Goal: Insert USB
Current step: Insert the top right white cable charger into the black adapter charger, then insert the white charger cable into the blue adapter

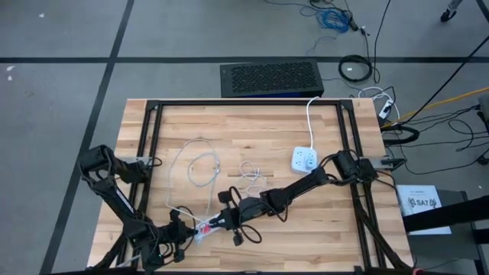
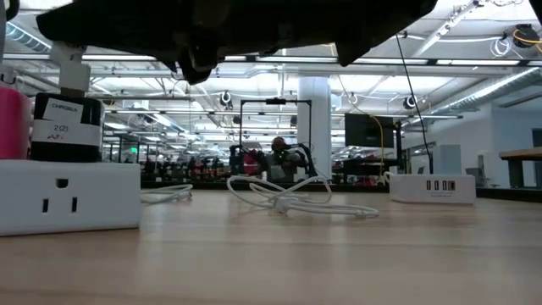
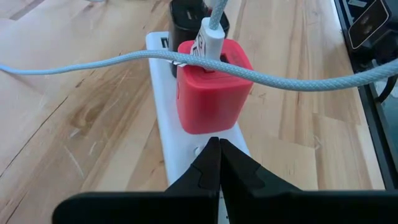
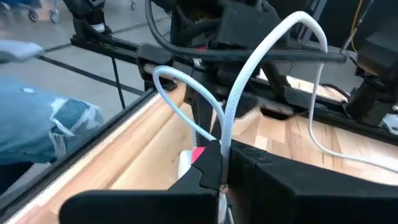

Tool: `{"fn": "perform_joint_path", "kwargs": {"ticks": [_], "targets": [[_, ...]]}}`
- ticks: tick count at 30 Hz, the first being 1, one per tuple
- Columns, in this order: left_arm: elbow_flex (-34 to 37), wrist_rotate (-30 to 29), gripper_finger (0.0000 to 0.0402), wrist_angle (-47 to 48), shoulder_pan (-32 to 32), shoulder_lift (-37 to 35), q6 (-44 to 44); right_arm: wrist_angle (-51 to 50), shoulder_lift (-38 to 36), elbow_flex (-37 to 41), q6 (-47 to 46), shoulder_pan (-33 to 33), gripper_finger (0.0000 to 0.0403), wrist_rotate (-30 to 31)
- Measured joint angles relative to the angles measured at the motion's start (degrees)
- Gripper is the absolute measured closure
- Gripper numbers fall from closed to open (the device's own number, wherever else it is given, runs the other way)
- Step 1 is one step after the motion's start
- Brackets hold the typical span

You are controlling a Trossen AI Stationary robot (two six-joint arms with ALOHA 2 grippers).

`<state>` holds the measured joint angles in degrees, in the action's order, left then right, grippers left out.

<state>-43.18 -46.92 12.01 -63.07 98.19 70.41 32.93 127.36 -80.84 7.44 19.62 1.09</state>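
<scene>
A red charger cube (image 3: 208, 93) and a black charger (image 3: 185, 15) stand plugged into a white power strip (image 3: 180, 146) near the table's front left. A white USB plug (image 3: 211, 34) stands upright at the red cube's top; how deep it sits I cannot tell. Its braided white cable (image 4: 249, 68) loops up from my right gripper (image 4: 222, 163), which is shut on it just over the cube (image 4: 199, 154). My left gripper (image 3: 214, 152) is shut, its tips over the strip's end beside the cube. In the high view both grippers (image 1: 186, 228) (image 1: 219, 221) meet at the cube (image 1: 205, 227). My left gripper points slanting down with its shut fingertips (image 3: 208, 163) on the strip's top face (image 3: 193, 152), just before the red cube; whether they press it I cannot tell. My right gripper pinches the braided cable (image 4: 225, 140) between its two fingers, a short way behind the plug. The cable rises from the fingers in a slack arch; the plug end is hidden below them.
A second white strip (image 1: 304, 160) with its cord lies at the table's centre right. Loose white cables (image 1: 200, 164) (image 1: 250, 179) lie coiled mid-table. Black frame rails (image 1: 149, 153) run along the table's left and right sides. A person's jeans (image 4: 43, 127) show beyond the table's edge.
</scene>
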Motion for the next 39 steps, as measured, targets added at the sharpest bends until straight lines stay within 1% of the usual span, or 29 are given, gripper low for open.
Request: {"fn": "perform_joint_path", "kwargs": {"ticks": [4, 18, 26, 30, 39], "targets": [[0.0, 0.0, 0.0391, 0.0, 0.0, 0.0, 0.0, -1.0, -0.1, -0.1, -0.1, -0.2, 0.0403, 1.5], [0.0, -0.1, 0.0391, 0.0, 0.0, 0.0, -0.2, -3.2, 1.4, -0.3, -3.6, -0.6, 0.0403, 1.6], [0.0, -0.2, 0.0391, -0.5, 0.1, 0.0, -0.2, -3.8, 1.6, -0.2, -4.1, -0.7, 0.0402, 1.6], [0.0, -0.2, 0.0391, -0.5, 0.1, 0.0, -0.1, -2.8, 1.8, 0.0, -5.3, -0.7, 0.0383, 1.5], [0.0, -0.3, 0.0391, -0.5, 0.1, 0.0, -0.2, -3.2, 1.7, 0.5, -5.4, -0.7, 0.0313, 1.6]]}}
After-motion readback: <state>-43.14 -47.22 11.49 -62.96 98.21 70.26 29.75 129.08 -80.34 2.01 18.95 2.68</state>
